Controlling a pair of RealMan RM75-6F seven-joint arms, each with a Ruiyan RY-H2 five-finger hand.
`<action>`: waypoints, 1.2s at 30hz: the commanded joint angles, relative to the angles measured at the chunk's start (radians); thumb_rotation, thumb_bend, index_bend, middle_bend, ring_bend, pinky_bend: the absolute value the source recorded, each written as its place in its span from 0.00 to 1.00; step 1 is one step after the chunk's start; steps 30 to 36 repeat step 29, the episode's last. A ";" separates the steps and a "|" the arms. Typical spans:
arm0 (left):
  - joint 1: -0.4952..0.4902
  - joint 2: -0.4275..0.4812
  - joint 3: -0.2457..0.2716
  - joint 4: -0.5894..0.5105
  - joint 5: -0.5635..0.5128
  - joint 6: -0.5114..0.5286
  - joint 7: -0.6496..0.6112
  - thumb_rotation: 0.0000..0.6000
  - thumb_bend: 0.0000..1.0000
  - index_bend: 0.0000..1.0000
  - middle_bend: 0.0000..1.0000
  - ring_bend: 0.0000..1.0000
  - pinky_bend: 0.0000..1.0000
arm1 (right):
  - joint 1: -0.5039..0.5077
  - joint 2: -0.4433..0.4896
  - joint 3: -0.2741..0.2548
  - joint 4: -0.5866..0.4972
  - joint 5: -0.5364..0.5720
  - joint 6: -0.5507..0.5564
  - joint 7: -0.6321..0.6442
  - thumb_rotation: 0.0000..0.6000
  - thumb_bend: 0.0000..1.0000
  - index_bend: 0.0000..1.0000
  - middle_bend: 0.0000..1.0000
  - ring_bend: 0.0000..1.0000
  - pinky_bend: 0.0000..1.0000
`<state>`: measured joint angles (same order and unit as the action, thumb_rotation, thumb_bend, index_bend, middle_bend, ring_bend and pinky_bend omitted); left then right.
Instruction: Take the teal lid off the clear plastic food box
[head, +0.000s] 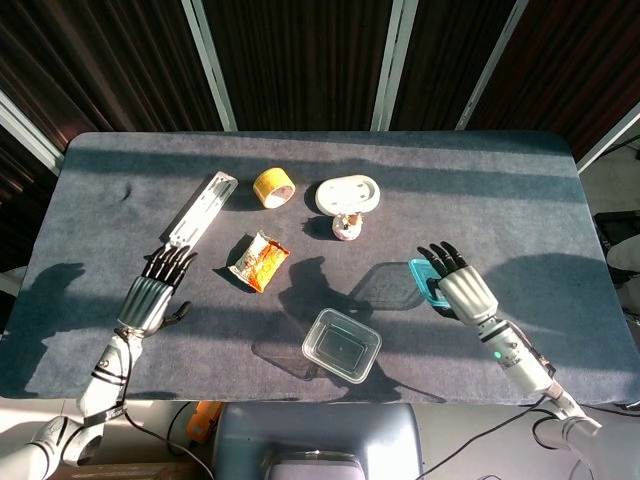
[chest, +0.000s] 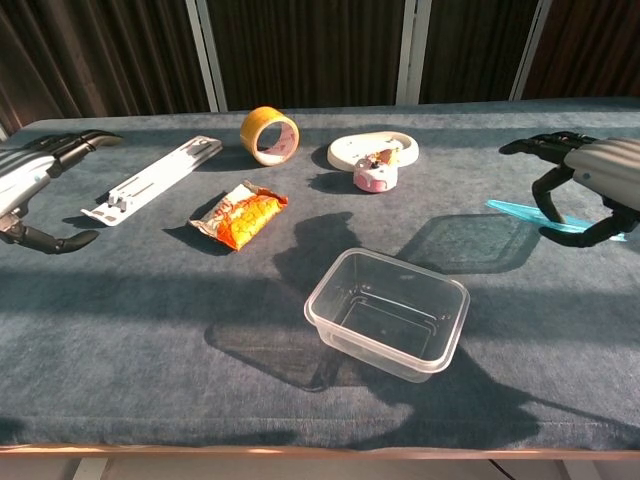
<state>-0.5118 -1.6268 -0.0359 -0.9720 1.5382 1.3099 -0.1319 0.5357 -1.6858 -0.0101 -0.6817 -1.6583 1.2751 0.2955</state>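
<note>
The left hand (head: 150, 298) hovered at the desk's (head: 520, 200) left edge, fingers (chest: 72, 143) loosely spread and holding nothing, apparently pulled aside out of the way. At centre, the clear rectangular plastic food box (chest: 389, 312) sat open and lidless on the grey desk. Well apart to its right, the right hand (head: 462, 292) gripped the flat teal plastic lid (chest: 545, 217) between thumb and fingers, low above the desk, probably ready for setting down.
</note>
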 joint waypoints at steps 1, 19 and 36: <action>0.016 0.016 0.014 -0.003 -0.009 -0.020 -0.018 1.00 0.28 0.00 0.00 0.00 0.00 | -0.001 0.021 -0.034 -0.040 -0.001 -0.055 -0.005 1.00 0.24 0.02 0.02 0.00 0.00; 0.316 0.374 0.113 -0.513 -0.039 0.240 0.209 1.00 0.28 0.00 0.00 0.00 0.00 | -0.334 0.523 -0.075 -0.866 0.217 0.216 -0.534 1.00 0.08 0.00 0.00 0.00 0.00; 0.388 0.389 0.117 -0.526 0.032 0.334 0.236 1.00 0.29 0.00 0.00 0.00 0.00 | -0.456 0.566 -0.015 -0.881 0.257 0.347 -0.404 1.00 0.08 0.00 0.00 0.00 0.00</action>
